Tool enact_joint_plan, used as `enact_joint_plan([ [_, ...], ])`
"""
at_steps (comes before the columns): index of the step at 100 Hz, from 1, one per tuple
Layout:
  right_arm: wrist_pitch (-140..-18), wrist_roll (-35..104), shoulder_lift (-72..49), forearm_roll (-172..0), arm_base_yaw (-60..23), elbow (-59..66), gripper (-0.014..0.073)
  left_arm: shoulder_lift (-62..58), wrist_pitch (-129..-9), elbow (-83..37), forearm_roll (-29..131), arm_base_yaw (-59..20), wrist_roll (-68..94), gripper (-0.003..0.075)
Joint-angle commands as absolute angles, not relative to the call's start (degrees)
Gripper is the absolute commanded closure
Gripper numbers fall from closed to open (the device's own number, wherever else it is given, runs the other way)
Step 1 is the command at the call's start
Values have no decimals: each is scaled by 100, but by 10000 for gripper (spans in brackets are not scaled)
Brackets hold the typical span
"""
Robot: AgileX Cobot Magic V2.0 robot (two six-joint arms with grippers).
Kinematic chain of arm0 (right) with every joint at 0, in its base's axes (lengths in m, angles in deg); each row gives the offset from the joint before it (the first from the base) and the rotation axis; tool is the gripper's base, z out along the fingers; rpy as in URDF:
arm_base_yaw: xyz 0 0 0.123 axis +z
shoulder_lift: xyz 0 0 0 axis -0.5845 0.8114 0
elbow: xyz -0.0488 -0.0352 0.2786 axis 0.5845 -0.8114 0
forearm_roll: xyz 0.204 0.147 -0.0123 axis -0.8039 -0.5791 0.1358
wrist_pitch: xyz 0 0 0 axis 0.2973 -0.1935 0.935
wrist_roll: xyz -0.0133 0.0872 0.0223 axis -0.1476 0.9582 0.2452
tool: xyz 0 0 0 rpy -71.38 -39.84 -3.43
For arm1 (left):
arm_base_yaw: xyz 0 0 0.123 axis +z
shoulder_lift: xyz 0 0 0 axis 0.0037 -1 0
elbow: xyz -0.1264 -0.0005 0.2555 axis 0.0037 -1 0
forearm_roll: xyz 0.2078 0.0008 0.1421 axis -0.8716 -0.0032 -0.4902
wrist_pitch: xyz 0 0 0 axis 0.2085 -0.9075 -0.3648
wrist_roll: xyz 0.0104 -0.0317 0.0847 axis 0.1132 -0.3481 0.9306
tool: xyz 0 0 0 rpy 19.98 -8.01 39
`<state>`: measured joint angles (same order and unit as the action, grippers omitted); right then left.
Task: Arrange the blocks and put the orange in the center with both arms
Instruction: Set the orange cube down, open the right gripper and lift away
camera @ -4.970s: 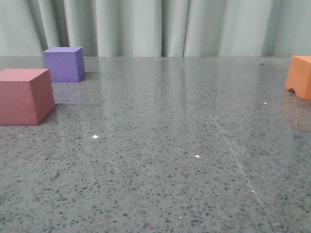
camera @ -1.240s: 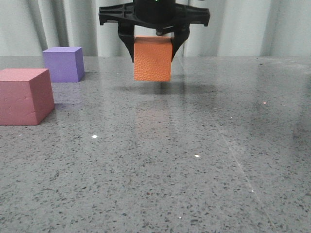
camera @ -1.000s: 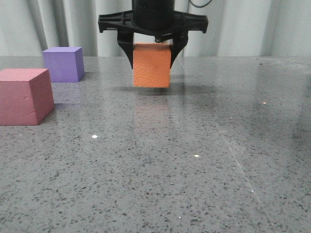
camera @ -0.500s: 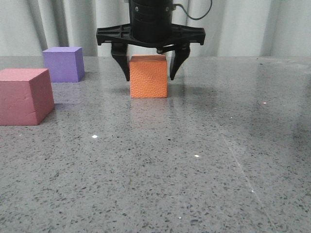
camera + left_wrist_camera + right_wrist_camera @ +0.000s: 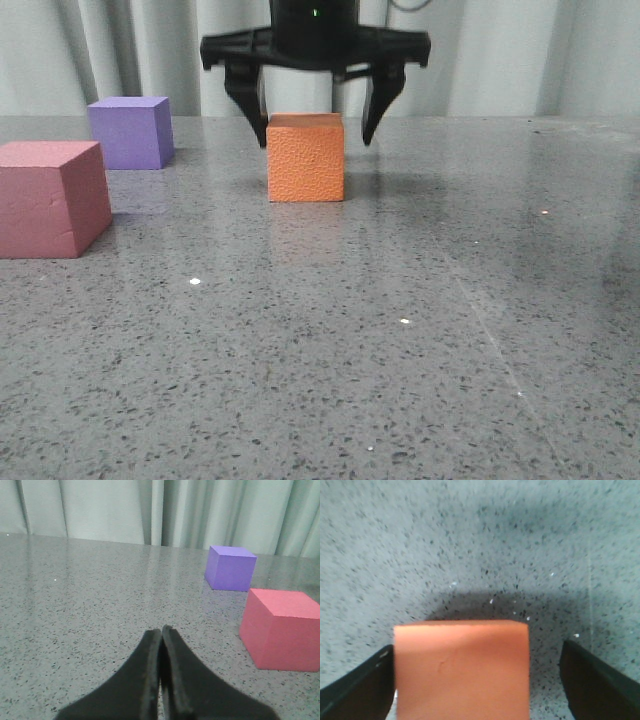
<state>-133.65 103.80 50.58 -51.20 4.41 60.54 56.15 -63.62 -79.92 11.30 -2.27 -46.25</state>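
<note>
The orange cube (image 5: 306, 157) rests on the grey speckled tabletop (image 5: 330, 330), right of the purple cube (image 5: 131, 131) and the pink-red cube (image 5: 52, 198). My right gripper (image 5: 315, 125) hangs over it, open, its fingers apart from the cube's sides. In the right wrist view the orange cube (image 5: 461, 670) lies between the spread fingers (image 5: 592, 682), with a gap on one side. My left gripper (image 5: 161, 630) is shut and empty, low over the table, with the purple cube (image 5: 230, 568) and pink-red cube (image 5: 282, 628) ahead of it to one side.
A pale curtain (image 5: 500, 55) hangs behind the table's far edge. Grey tabletop stretches from the cubes to the front and to the right.
My right gripper lowered the orange cube onto the table, opened and let it go. It has since risen a little above the cube.
</note>
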Motion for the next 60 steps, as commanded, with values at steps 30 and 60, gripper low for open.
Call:
enact_joint_plan([
  [30,-13687,9312,4494,-4948,441,7683,-51,5796,-5858,-8302,1124,-232,-4638,739],
  [60,-13924,8576,3914,-4467,91,7684,-51,5796,-5858,-8302,1124,-232,-4638,739],
])
